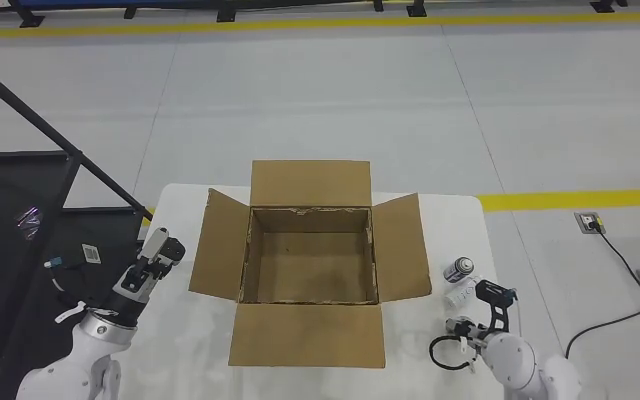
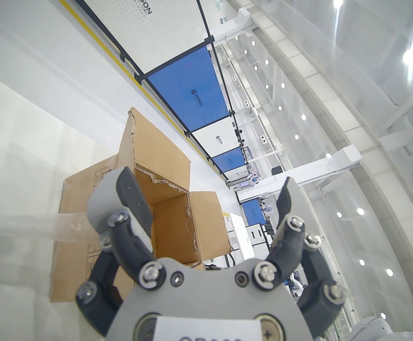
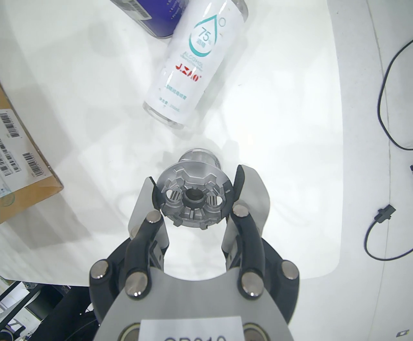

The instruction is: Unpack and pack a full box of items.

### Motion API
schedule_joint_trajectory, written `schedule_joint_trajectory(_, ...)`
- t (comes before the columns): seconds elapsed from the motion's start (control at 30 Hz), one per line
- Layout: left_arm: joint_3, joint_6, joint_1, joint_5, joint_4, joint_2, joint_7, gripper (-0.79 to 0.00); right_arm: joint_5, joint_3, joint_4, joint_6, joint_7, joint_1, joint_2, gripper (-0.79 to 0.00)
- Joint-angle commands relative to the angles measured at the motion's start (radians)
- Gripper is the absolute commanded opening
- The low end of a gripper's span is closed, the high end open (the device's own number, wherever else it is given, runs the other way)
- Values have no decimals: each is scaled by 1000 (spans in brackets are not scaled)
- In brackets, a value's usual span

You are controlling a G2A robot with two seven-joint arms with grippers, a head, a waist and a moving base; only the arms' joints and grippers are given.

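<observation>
An open cardboard box (image 1: 310, 262) stands in the middle of the white table (image 1: 440, 215), flaps spread out and its inside bare. My left gripper (image 1: 160, 243) is beside the box's left flap; in the left wrist view this gripper (image 2: 206, 179) is open and holds nothing, with the box (image 2: 167, 210) ahead of it. My right gripper (image 3: 197, 182) is shut on a silver toothed metal part (image 3: 193, 200), its fingers against both sides of the flange. In the top view the right gripper (image 1: 460, 327) is at the table's front right.
A white alcohol bottle (image 3: 193, 61) stands upright just ahead of the right gripper, with a dark blue can (image 3: 151, 16) beyond it. Both the bottle (image 1: 462, 295) and the can (image 1: 460, 268) sit right of the box. A box flap corner (image 3: 19, 168) is close by.
</observation>
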Motion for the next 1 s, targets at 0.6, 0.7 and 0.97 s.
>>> schedule_joint_trajectory(0.6,0,0,0,0,0,0,0,0,12,4,-75,-1,37,30,19,0)
schedule_joint_trajectory(0.7,0,0,0,0,0,0,0,0,108,30,-221,-7,-18,6,18,0)
schedule_joint_trajectory(0.97,8,-6,14,9,-9,1,19,0,325,23,-513,-126,-66,9,24,0)
